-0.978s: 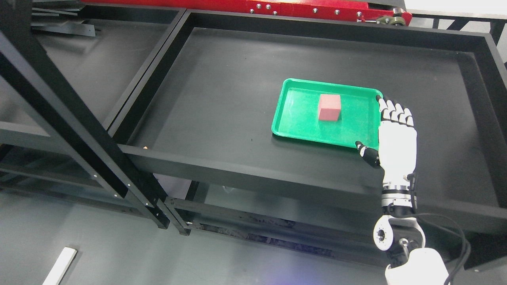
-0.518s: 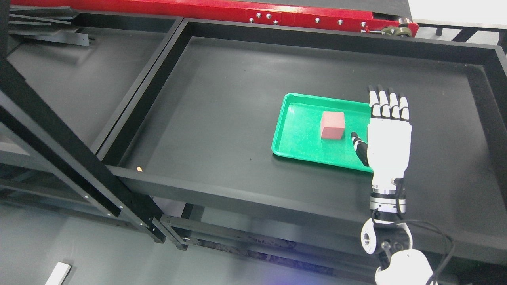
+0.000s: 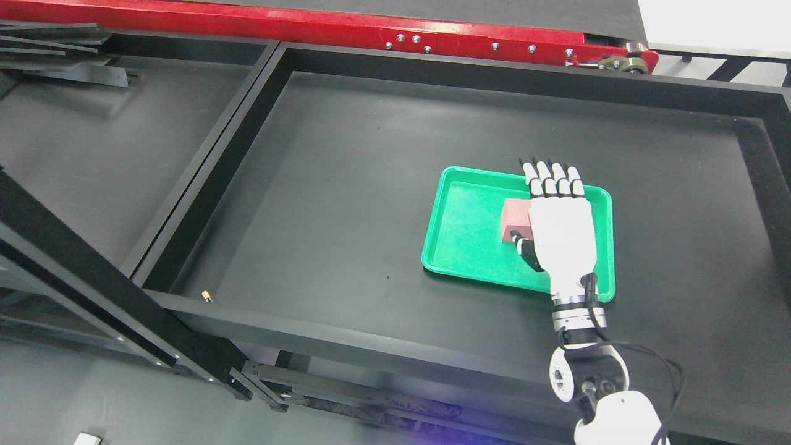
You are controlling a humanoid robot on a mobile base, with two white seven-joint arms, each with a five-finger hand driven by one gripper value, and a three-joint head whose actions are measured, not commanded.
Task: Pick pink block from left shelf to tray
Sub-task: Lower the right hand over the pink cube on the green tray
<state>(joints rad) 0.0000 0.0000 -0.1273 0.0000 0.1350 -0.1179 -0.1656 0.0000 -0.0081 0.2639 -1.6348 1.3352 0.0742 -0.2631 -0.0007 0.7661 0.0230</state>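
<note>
A pink block point(image 3: 515, 217) sits inside a green tray point(image 3: 463, 235) on the black shelf surface. My right hand point(image 3: 544, 210) hovers over the tray with its back to the camera. Its fingers point(image 3: 552, 182) are stretched out flat toward the tray's far rim. The thumb point(image 3: 525, 247) lies at the block's near side. The palm covers the block's right part. The hand holds nothing. The left arm is out of view.
The shelf is a shallow black basin with raised rims point(image 3: 346, 334). A second black shelf bay point(image 3: 93, 142) lies to the left. A red beam point(image 3: 346, 28) runs along the back. A black diagonal post point(image 3: 105, 296) crosses the lower left.
The camera view has shifted. My right hand has moved left from the tray's right edge to over the pink block, fingers still extended.
</note>
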